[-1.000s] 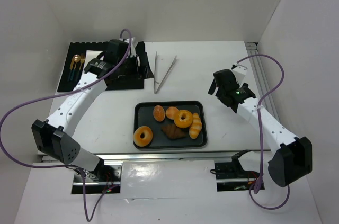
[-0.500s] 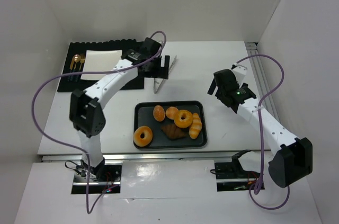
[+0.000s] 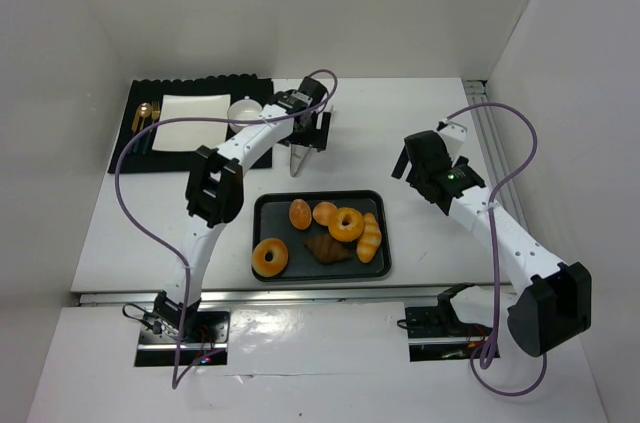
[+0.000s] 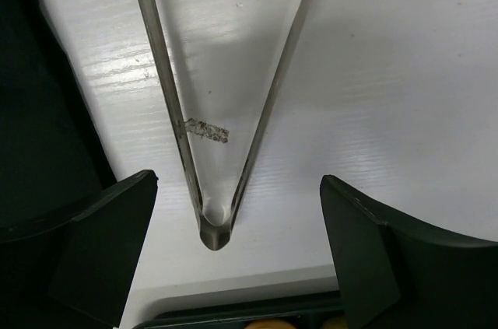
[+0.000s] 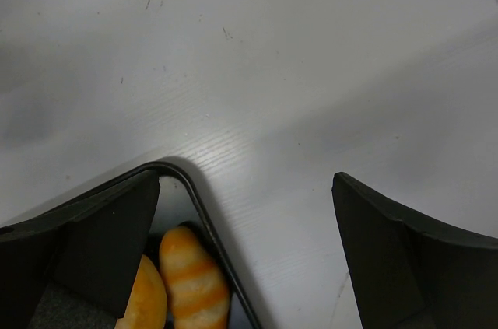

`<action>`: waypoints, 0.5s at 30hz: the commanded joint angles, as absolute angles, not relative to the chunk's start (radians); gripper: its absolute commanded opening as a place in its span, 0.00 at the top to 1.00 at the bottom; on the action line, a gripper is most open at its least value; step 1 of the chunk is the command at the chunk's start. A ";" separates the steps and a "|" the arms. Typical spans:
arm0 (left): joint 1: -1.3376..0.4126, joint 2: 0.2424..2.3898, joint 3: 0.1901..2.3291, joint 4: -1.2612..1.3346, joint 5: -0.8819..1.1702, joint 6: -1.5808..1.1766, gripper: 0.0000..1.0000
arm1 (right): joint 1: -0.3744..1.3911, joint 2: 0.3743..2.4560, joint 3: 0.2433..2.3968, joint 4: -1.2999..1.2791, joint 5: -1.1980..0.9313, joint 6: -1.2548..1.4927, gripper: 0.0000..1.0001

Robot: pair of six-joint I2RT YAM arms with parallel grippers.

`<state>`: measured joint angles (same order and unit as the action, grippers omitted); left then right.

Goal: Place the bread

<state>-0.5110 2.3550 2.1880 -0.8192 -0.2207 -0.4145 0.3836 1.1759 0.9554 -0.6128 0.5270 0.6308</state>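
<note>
The steel tongs [image 4: 215, 224] lie on the white table [image 3: 420, 253] with their long axis running near to far. The bent spring end points at the tray [image 3: 300, 271], and the two thin, polished blades spread apart toward the far edge with nothing between them. The left gripper [image 4: 237, 181] hangs over that spring end, its black jaws spread wide, one on each side of the blades and touching neither, so nothing is gripped. The two buns [image 3: 300, 214], smooth, round and golden-orange, sit side by side along the black tray's far edge, toward its far-left corner, just to the near side of the spring end. The blade tips therefore point away from the bread, and the tongs would likely need turning once held. The left arm is the nearer. The right gripper [image 5: 245, 181], jaws likewise wide and empty, hovers over the table off the tray's far-right corner, near a ridged roll [image 5: 194, 274].
</note>
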 commanded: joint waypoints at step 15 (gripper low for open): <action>-0.460 2.505 2.275 -0.798 -0.215 -0.373 0.01 | 0.391 1.157 0.913 -0.520 0.502 0.603 0.01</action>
